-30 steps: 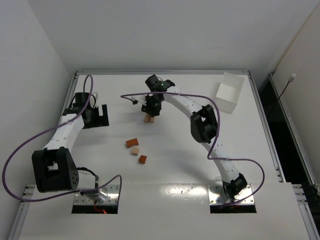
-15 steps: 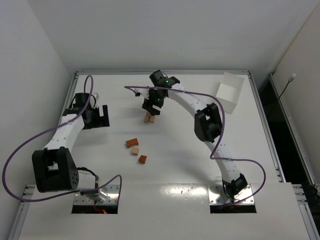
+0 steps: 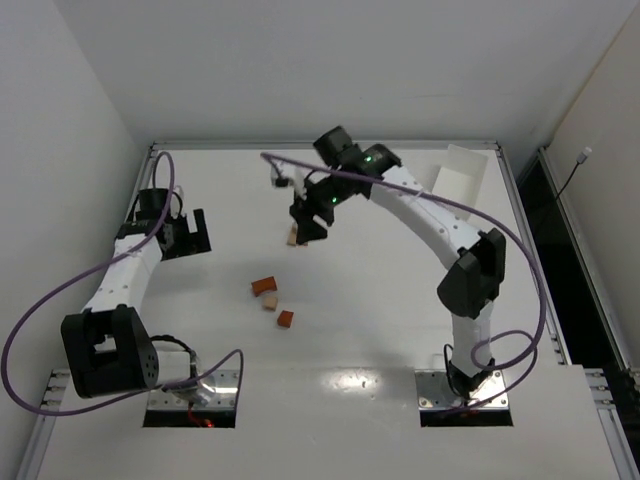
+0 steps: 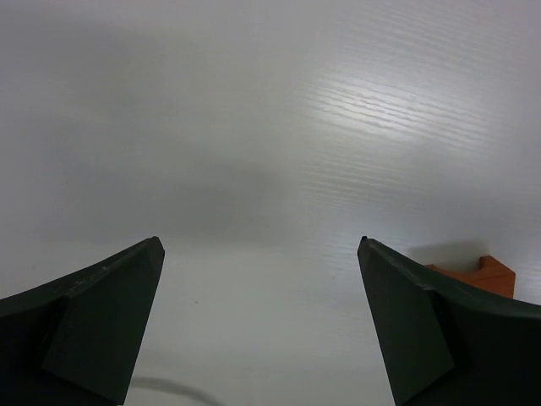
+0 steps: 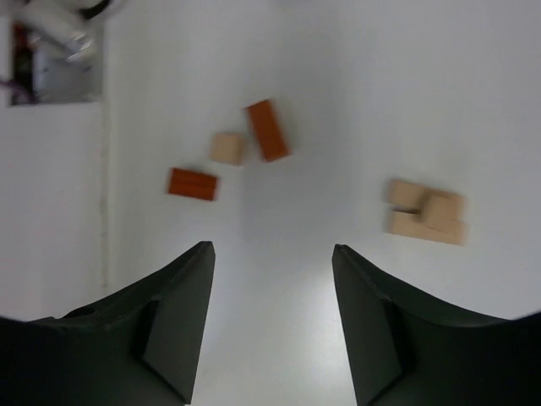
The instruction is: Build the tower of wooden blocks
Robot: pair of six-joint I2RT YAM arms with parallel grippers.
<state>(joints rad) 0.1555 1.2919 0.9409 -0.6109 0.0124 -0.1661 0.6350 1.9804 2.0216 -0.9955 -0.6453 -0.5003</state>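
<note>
The wood block tower [image 5: 427,211] is a low cluster of pale tan pieces, one lying across two bars. In the top view the tower [image 3: 293,237] peeks out left of my right gripper [image 3: 310,215]. That gripper [image 5: 272,247] is open, empty and raised above the table. Three loose blocks lie nearer: a reddish bar [image 3: 264,286], a tan cube [image 3: 270,302] and a reddish cube [image 3: 286,319]. In the right wrist view they are the bar [image 5: 268,129], tan cube [image 5: 226,148] and reddish block [image 5: 193,183]. My left gripper [image 3: 195,232] is open and empty [image 4: 259,241].
A white box [image 3: 460,180] stands at the back right. A reddish-orange block corner [image 4: 483,275] shows behind the left gripper's right finger. The right arm's purple cable arcs over the table's back middle. Walls close in at the back and left.
The right arm swung its elbow out to the right and its gripper shifted slightly right, off the tan stack. The left gripper edged a little left. The blocks have not moved.
</note>
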